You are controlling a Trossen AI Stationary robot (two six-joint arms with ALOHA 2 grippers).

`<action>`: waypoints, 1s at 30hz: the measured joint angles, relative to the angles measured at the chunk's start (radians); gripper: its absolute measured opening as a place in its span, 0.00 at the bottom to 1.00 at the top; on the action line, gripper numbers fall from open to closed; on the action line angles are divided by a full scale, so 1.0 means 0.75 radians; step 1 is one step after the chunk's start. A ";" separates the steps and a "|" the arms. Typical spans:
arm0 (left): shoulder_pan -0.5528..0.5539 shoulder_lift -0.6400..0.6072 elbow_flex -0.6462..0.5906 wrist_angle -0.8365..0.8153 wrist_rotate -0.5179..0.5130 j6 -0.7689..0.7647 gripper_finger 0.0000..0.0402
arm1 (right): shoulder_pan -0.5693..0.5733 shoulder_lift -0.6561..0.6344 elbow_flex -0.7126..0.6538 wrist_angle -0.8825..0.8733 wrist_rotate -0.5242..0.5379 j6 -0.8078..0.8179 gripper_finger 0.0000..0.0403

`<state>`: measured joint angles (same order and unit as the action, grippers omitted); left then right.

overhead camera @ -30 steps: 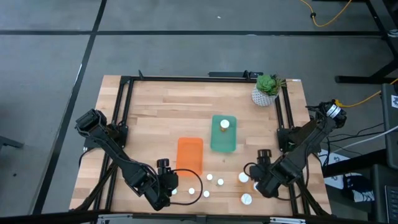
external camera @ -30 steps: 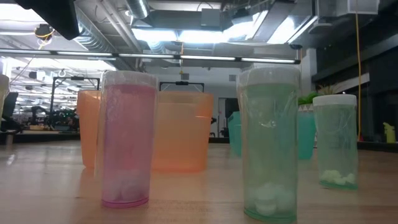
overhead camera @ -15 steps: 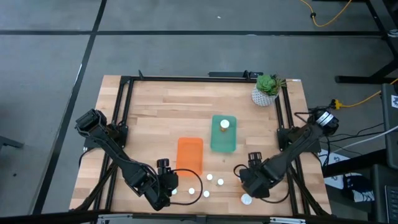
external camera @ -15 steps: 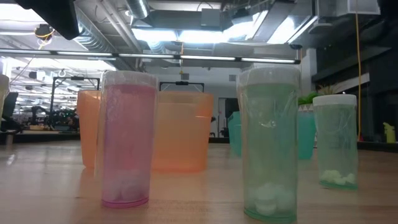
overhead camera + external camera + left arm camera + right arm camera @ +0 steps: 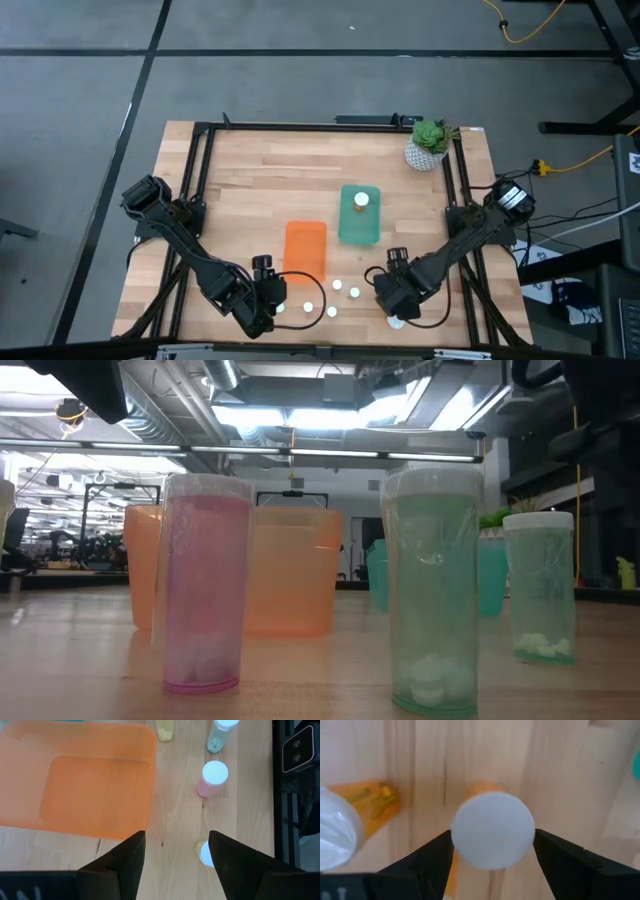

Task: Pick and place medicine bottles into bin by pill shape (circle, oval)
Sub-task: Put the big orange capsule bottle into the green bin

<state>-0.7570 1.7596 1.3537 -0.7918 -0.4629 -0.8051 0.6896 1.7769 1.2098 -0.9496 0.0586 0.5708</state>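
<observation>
In the right wrist view, an orange medicine bottle with a white cap stands on the wood. My right gripper is open above it, one finger on each side of the cap. In the high view this gripper hides that bottle. A second orange bottle stands close by. Small white-capped bottles stand in front of the orange bin. One bottle stands in the green bin. My left gripper waits open near the front edge, holding nothing.
A potted plant stands at the far right corner. A black frame runs along the table's sides. The left wrist view shows a pink bottle and a green one beside the orange bin.
My right gripper has moved toward the table's left edge and down, still open. It now sits over the orange bottle, which showed uncovered beside it a second ago. The bottles have not moved.
</observation>
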 joint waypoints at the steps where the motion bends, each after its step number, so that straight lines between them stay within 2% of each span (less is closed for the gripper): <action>1: 0.000 0.000 0.000 0.000 0.000 0.000 0.53 | 0.000 0.004 0.000 0.013 0.000 -0.005 0.68; 17: 0.000 0.000 0.000 0.001 0.000 0.000 0.53 | -0.001 0.011 0.000 0.080 0.062 -0.053 0.67; 26: 0.000 0.000 0.000 0.001 0.000 0.000 0.53 | -0.001 0.011 0.000 0.077 0.062 -0.053 0.53; 30: 0.000 0.000 0.000 0.001 0.000 0.000 0.53 | -0.001 0.011 0.029 0.006 0.040 -0.077 0.52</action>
<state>-0.7570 1.7596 1.3537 -0.7914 -0.4630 -0.8054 0.6891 1.7855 1.2314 -0.9449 0.0884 0.5133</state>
